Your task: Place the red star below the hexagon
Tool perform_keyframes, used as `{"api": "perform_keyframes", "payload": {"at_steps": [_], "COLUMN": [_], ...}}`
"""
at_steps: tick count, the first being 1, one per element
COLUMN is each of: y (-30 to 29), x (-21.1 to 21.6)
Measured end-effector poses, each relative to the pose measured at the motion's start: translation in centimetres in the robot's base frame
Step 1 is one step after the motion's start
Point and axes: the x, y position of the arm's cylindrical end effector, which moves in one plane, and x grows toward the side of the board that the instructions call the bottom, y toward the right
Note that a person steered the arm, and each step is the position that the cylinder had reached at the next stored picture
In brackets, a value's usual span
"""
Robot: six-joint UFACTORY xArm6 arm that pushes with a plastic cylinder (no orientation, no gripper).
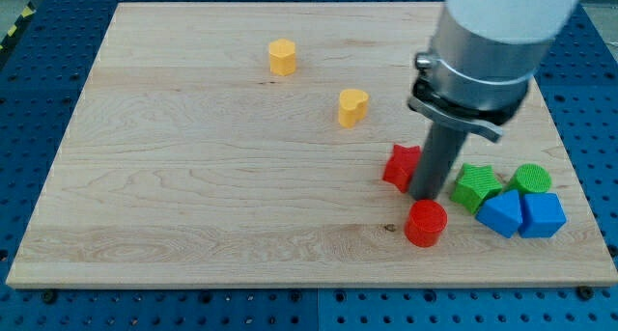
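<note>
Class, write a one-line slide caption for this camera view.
My tip touches the red star block's right side on the wooden board, far from the yellow hexagon block.

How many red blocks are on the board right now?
2. The red star sits just left of my tip, partly hidden by the rod. The red cylinder lies just below the tip. No others visible.

No writing, label, brand, number or sign can be read anywhere: none on the wooden table (193, 177), none on the coloured blocks, none on the arm.
</note>
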Motion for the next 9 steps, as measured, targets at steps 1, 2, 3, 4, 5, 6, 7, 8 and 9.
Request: {"api": "perform_keyframes", "payload": {"at_steps": [1, 2, 3, 4, 5, 6, 7, 8, 9], "y": [-4.3, -6.0, -3.7, 1.1, 5.5, 5.5, 1.6, -2.7, -6.3], "x": [-2.0, -2.3, -2.3, -2.3, -2.4, -4.3, -4.6, -4.7, -4.8]}}
